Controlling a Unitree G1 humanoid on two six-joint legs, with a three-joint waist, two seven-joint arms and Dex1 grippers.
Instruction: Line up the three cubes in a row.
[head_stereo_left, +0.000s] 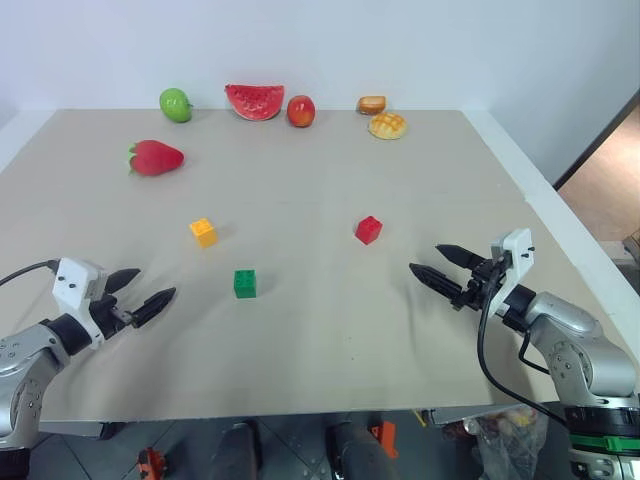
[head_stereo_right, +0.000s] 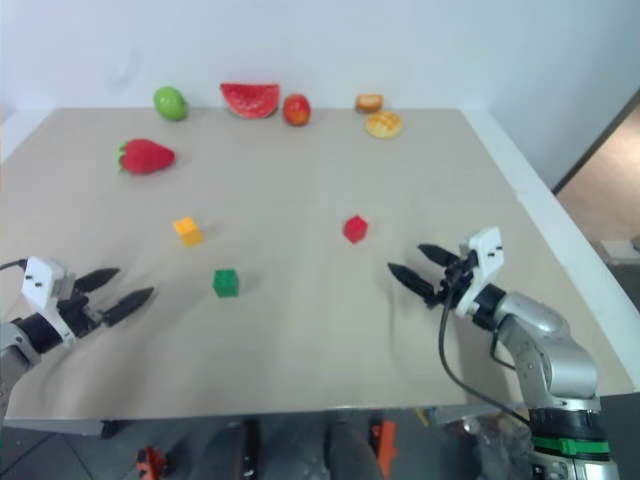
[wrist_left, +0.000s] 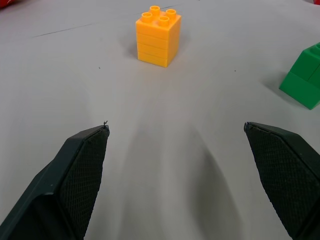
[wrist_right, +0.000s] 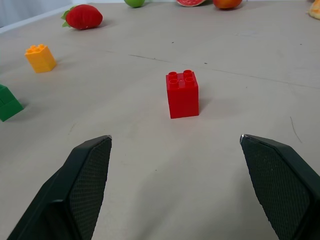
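Three small studded cubes sit apart on the beige table (head_stereo_left: 300, 330). The yellow-orange cube (head_stereo_left: 203, 232) is left of centre, the green cube (head_stereo_left: 245, 283) lies nearer me and a little to its right, and the red cube (head_stereo_left: 368, 230) is right of centre. My left gripper (head_stereo_left: 148, 290) hovers open at the near left, left of the green cube, with the yellow-orange cube (wrist_left: 158, 35) ahead of its fingers. Open as well, my right gripper (head_stereo_left: 433, 262) hangs at the near right, facing the red cube (wrist_right: 182, 94). Nothing is held.
Toy foods line the far edge: a green apple (head_stereo_left: 175, 104), a watermelon slice (head_stereo_left: 255, 100), a red-orange fruit (head_stereo_left: 301, 110) and two bread pieces (head_stereo_left: 387, 124). A red strawberry (head_stereo_left: 155, 157) lies at the far left. The table's right edge (head_stereo_left: 560, 235) drops to the floor.
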